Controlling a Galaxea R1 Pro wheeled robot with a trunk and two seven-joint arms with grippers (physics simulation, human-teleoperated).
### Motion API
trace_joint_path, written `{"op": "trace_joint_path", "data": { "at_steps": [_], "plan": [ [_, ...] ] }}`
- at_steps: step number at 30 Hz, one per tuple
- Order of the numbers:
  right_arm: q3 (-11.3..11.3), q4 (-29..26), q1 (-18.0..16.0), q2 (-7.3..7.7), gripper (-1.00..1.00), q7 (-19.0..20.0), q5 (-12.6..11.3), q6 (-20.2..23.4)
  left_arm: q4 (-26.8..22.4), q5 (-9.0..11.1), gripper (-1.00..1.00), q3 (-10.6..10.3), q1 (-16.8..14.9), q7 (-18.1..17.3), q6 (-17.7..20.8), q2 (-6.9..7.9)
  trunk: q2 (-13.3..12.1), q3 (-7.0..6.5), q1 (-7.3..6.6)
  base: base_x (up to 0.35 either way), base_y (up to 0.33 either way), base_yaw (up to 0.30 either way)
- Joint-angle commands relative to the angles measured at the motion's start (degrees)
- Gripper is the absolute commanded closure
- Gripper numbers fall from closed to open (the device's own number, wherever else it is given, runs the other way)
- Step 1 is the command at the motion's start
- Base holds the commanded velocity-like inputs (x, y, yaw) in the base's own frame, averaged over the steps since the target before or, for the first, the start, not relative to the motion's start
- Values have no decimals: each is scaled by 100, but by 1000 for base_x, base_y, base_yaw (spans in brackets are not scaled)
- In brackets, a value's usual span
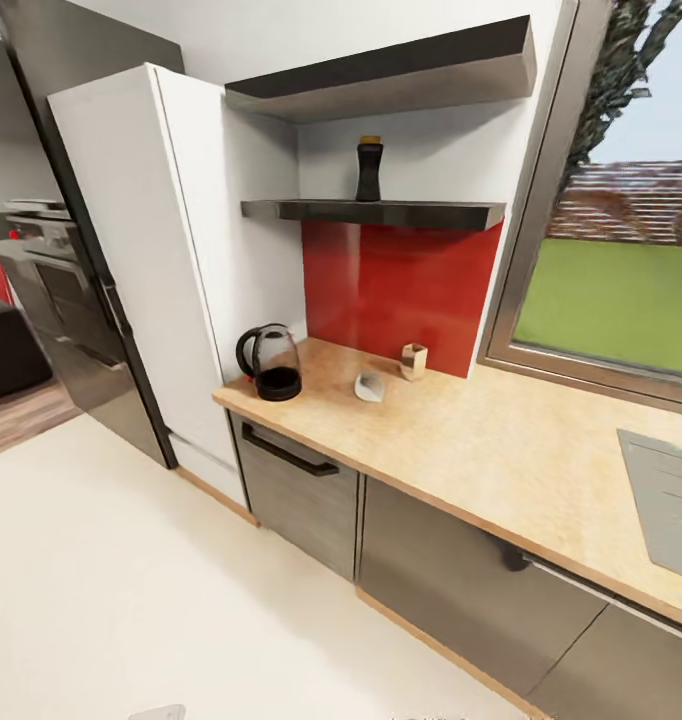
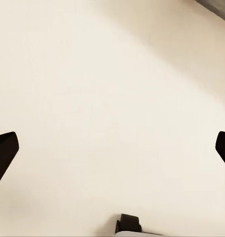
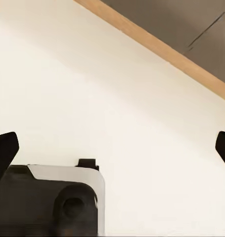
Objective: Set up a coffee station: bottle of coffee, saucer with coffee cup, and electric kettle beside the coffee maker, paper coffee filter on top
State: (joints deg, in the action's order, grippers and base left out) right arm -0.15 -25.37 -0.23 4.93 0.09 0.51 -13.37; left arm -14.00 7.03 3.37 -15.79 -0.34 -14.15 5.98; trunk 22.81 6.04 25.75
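- The bottle of coffee (image 1: 369, 168) stands upright on the kitchen shelf (image 1: 381, 212), above the red backsplash (image 1: 396, 290).
- The electric kettle (image 1: 271, 363) sits at the kitchen countertop's (image 1: 501, 450) left end.
- A small white item (image 1: 369, 386), perhaps the paper coffee filter, lies beside a tan holder (image 1: 413, 361).
- The left gripper (image 2: 112, 148) and right gripper (image 3: 112, 148) both hang with fingers spread apart over the cream floor (image 1: 131, 580).

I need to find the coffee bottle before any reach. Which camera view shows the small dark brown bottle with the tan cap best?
The head view: the dark brown bottle with the tan cap stands upright on the dark grey wall shelf. Both wrist views face pale floor instead.
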Motion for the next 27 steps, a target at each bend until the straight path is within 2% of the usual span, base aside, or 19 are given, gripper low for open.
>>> {"op": "trace_joint_path", "data": {
  "at_steps": [1, 2, 6, 11, 16, 20, 22, 23, 27],
  "plan": [
    [1, 101, -4, 19, -100, 1, 7, -12, 3, 44, -100, -3, -3, -3, -16, 0, 11, 11, 3, 0, 0, -269],
    [4, 347, -6, 55, -100, 0, 9, -10, 3, 44, -100, -3, -3, 2, -14, 0, 11, 11, 3, 0, 0, -269],
    [11, 760, -4, 87, -100, -4, 10, 8, 7, 42, -100, -3, -3, 11, 0, 7, 11, 11, 3, 0, 0, -269],
    [-10, 1761, -10, 57, -100, -19, -23, 179, 191, 35, -100, -11, 29, 16, 8, 9, 11, 11, 3, 0, 0, -269],
    [-15, 1848, -7, 29, -100, -19, -105, 524, 211, 35, -100, -19, 38, 17, 8, 9, 11, 11, 3, 0, 0, -269],
    [-12, 1848, -9, 20, -100, -23, -530, 622, 231, -6, -100, -20, 86, 17, 14, 9, 11, 11, 3, 0, 0, -269],
    [-12, 1844, -9, 22, -100, -26, -975, 637, 301, -109, -100, -15, 125, 17, 16, 15, 11, 11, 3, 0, 0, -269],
    [-12, 1844, -7, 23, -100, -26, -1103, 639, 320, -141, -100, -14, 136, 17, 17, 19, 11, 11, 3, 0, 0, -269],
    [-12, 1828, -11, 22, -100, -27, -1360, 656, 352, -205, -100, -12, 153, 17, 24, 52, 11, 11, 3, 0, 0, -231]
  ]
}}
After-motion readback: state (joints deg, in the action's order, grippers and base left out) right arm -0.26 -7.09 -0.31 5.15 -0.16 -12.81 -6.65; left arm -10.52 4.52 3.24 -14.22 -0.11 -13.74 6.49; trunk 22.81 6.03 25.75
